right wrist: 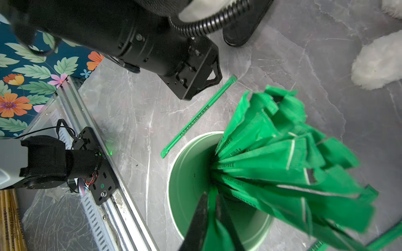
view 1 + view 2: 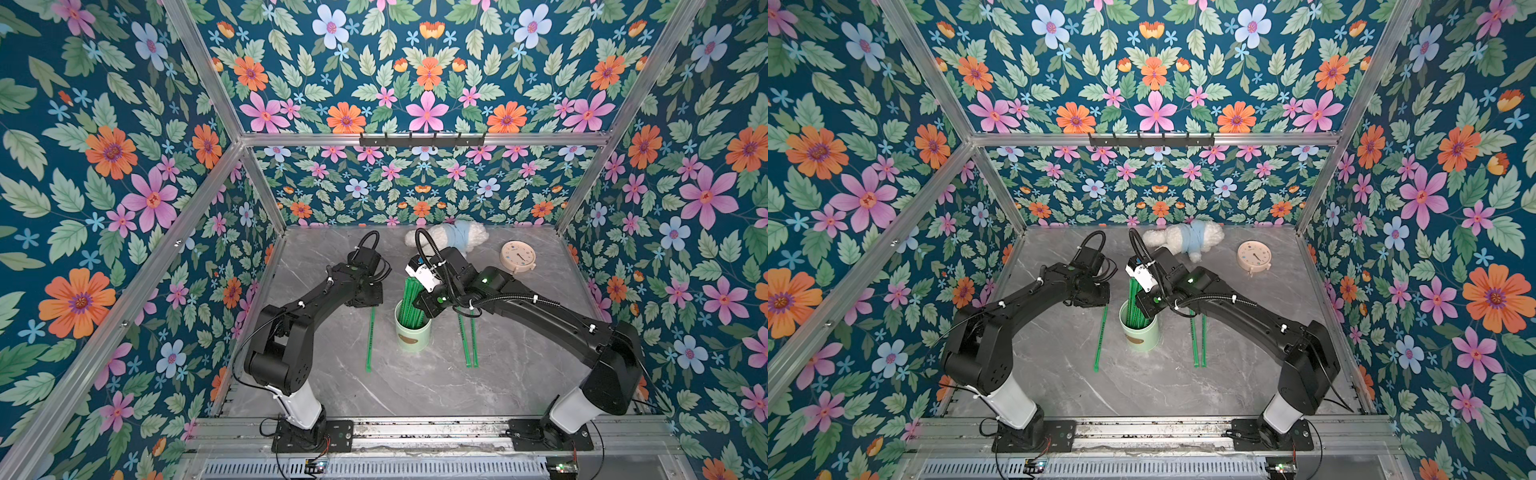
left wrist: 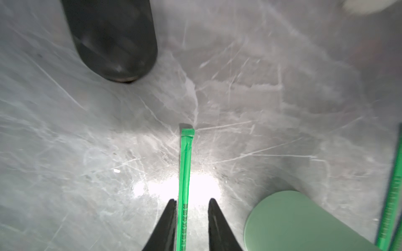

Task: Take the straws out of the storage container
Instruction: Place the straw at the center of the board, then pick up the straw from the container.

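A straw (image 1: 212, 203) in the storage container (image 1: 187, 173) is clamped by the right tool (image 1: 212, 195). A loose straw (image 3: 185, 163) is below the narrowly parted left tool (image 3: 192, 200).

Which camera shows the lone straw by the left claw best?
Left wrist view: the straw sits close, below the open left claw, printing visible. Both top views show it small, far end under the arm. The right wrist view shows it whole beside the container.
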### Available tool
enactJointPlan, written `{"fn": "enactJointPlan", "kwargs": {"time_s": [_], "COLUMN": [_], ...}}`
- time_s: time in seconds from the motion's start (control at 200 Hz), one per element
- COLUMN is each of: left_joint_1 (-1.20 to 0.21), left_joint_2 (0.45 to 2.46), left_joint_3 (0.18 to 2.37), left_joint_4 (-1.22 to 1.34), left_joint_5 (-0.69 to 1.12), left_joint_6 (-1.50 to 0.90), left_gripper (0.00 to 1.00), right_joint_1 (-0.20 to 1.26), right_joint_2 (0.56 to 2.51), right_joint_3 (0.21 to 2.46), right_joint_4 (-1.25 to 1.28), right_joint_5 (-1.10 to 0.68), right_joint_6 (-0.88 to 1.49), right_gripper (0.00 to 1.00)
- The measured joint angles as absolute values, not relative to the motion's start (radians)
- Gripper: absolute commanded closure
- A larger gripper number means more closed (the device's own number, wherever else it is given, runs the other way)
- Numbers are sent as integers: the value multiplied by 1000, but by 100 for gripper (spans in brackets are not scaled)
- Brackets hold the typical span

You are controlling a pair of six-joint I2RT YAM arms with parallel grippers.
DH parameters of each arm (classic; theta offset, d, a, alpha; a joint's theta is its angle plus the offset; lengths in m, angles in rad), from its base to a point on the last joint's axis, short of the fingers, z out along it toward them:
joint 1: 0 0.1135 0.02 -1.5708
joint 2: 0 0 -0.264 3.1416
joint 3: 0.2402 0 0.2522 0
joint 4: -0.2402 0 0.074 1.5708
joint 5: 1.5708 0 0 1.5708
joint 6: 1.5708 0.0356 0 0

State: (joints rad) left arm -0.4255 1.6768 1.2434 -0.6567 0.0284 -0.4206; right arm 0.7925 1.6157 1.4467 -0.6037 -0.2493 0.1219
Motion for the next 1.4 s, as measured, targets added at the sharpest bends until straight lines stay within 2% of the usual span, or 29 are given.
{"fn": "enactJointPlan", "kwargs": {"time_s": [0.82,1.195,1.4], "left_joint_1": [-413,-406,-403], "left_joint_2": [1610,1588,1588], "left_joint_3": [1549,1590,1563], "left_joint_4": [-790,-688,-626], "left_joint_5": [-113,-148,-161], "left_joint_6": [-374,-333,-311], "left_gripper": [69,67,68], "right_joint_1": [793,793,789], "right_joint_2": [1544,1433,1401], "right_joint_3": [1619,1780,1861], "right_joint_4": [-733,-899,-1055], "right_joint_5": [-209,-202,-117], "right_joint_6": [98,72,57], "right_gripper": [97,100,100]}}
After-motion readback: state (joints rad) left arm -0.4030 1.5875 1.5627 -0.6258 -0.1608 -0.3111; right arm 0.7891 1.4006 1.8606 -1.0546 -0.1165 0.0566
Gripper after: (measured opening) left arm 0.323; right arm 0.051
